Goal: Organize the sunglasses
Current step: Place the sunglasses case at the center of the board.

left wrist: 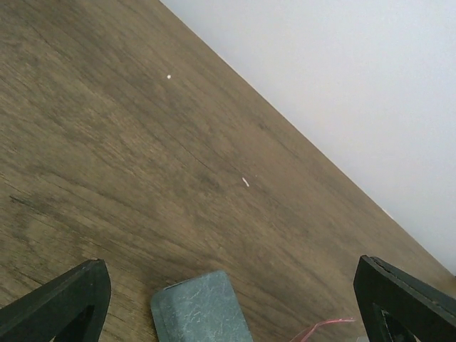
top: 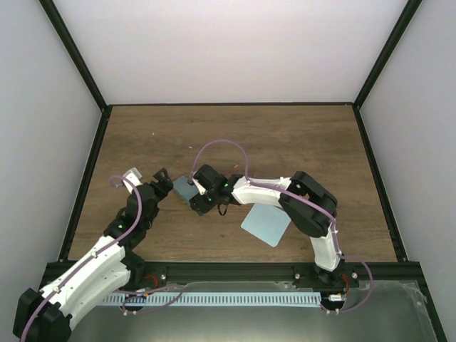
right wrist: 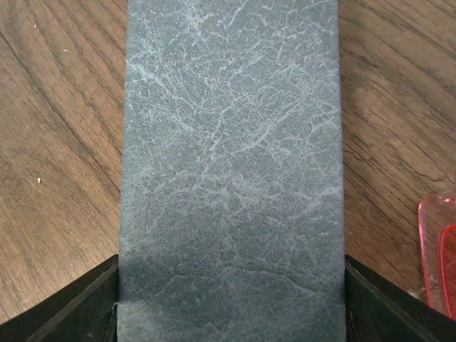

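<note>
Right hand [right wrist: 231, 303] straddles, perhaps grips, case [right wrist: 231, 142] on wooden tabletop [top: 285, 142] within white walls [top: 235, 50].

Looks down on a wooden table [left wrist: 142, 142] meeting a white wall [left wrist: 342, 85]. Shows the left gripper [left wrist: 228, 265] spread wide, a grey-blue case [left wrist: 199, 310] between its fingers, touching neither, a thin pink strand [left wrist: 324, 326] alongside.

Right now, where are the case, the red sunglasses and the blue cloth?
case [right wrist: 231, 164]: right wrist view, middle of its face.
sunglasses [right wrist: 432, 246]: right wrist view, red lens.
cloth [top: 265, 225]: top view, its middle.
</note>
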`<state>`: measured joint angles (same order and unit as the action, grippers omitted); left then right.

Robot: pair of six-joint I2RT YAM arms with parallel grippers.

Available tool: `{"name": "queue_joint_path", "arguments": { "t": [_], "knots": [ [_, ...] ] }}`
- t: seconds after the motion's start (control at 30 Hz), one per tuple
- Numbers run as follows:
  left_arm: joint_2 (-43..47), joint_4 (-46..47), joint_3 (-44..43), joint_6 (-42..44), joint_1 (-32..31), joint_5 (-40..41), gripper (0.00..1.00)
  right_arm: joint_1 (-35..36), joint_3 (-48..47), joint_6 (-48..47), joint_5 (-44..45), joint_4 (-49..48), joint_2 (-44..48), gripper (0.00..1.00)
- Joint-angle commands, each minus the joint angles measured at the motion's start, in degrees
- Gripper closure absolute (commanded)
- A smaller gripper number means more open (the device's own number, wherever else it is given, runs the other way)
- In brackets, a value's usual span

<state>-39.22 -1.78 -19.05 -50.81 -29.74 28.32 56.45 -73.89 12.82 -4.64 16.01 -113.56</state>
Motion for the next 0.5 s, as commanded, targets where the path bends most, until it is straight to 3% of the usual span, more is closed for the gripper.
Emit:
{"name": "queue_joint_path", "arguments": {
  "t": [0.0, 0.23, 0.47],
  "knots": [
    [-1.4, 1.0, -1.3, -0.9, -0.2, 0.5, 0.04, 0.2, 0.0, 0.0, 1.6, -1.4, -0.4, 0.24],
    [-2.7, 0.8, -2.0, -0.6, -0.2, -0.8, 0.04, 0.4, 0.0, 0.0, 2.3, -3.1, -0.7, 0.13],
    [-4.5, 1.4, -2.6, 0.1, -0.2, -1.8, 0.04, 0.4, -0.1, -0.1, 0.6, -4.2, 0.1, 0.16]
  ]
}}
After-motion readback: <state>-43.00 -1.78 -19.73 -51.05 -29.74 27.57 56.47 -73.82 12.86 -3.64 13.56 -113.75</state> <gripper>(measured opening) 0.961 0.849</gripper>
